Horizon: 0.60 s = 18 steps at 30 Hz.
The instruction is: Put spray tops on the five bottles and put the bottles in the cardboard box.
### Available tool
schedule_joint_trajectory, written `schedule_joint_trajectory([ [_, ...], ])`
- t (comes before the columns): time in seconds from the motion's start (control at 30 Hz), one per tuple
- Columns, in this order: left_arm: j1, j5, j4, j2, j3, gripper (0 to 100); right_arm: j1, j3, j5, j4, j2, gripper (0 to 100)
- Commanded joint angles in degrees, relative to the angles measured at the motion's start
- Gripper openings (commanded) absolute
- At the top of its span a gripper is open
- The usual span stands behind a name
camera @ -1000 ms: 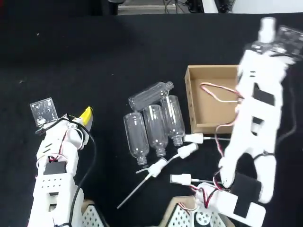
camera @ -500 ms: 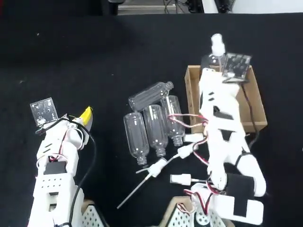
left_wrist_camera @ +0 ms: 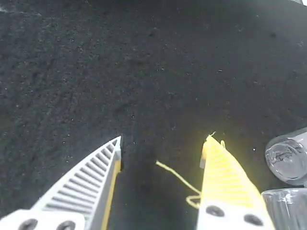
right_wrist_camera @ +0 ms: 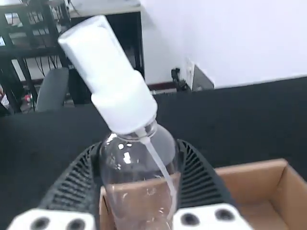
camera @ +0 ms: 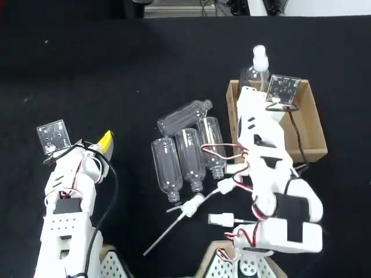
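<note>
One capped bottle (right_wrist_camera: pixel 139 191) sits in the right end effector (right_wrist_camera: pixel 139 148), with the jaws closed snug on both sides of its shoulder. Its white spray top (right_wrist_camera: pixel 108 72) is on but leans off-axis in the right wrist view. In the high view the bottle hangs at the far-left corner of the cardboard box (camera: pixel 316 130), neck poking past the far wall. Can't tell whether the body is fully inside the rim.

Four bare bottles (camera: pixel 190 152) lie bunched on the desk (camera: pixel 116 69) just beside the box's left wall, three side by side and one across their far ends. Four loose spray tops (camera: pixel 229 184) with dip tubes lie near the necks.

The left end effector (left_wrist_camera: pixel 163 141) is spread wide with nothing in it. It is over bare desk, well apart from the box, with the bottle pile just at the edge of its view.

Progress, as a judgement: first of five at the drop-off, four not yet capped.

Risks:
- If it lets go this close to the corner, the base could catch the wall and the bottle could tip out onto the desk.
- The crooked top may not be fully seated, so a drop could knock it loose.
- On the way back the arm passes over the pile. A brush would roll the round bottles or drag a thin dip tube, and that would spoil the next pick.
</note>
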Motion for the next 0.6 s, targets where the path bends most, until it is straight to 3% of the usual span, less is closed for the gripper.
schedule_joint_trajectory([
  [0.0, 0.84, 0.62, -1.41, -0.7, -1.01, 25, -0.79, -1.1, -0.44, -4.75, 1.45, 1.1],
  [0.57, 0.84, 0.62, -1.41, -0.7, -1.01, 25, -2.29, -1.19, 0.0, -15.3, 12.79, 1.4],
])
